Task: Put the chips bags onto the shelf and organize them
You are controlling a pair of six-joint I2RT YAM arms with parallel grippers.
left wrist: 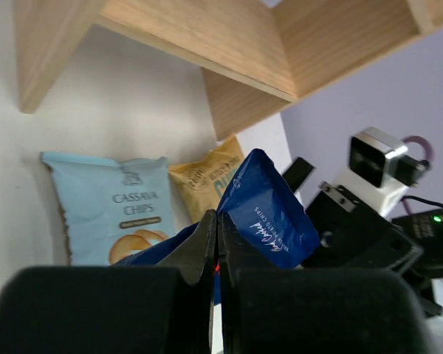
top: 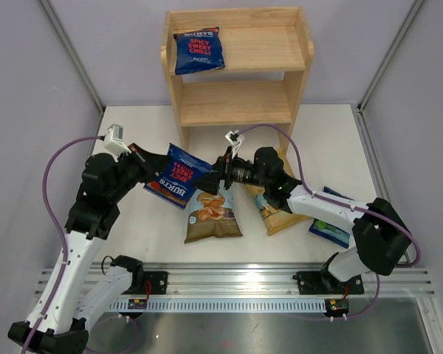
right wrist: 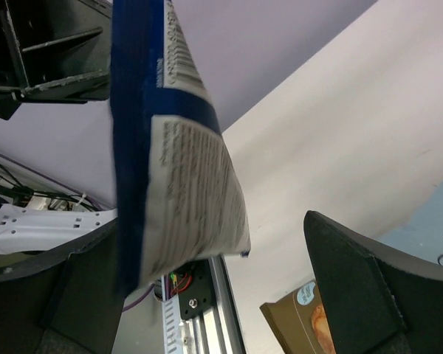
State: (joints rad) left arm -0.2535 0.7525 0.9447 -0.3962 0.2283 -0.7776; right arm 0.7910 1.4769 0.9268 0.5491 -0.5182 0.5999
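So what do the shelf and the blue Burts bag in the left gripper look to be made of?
Shelf: pale unpainted wood, matte, with grain lines showing. Blue Burts bag, pinched in the left gripper: thin printed film, probably plastic or a foil laminate, as it creases sharply and has a slight sheen.

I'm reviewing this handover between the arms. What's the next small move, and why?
Probably open the left gripper to let go of the held Burts bag. The left gripper is pinched shut on one end, holding it off the table, and the bag's other end appears to hang between the right gripper's open fingers, so only the left gripper has to let go.
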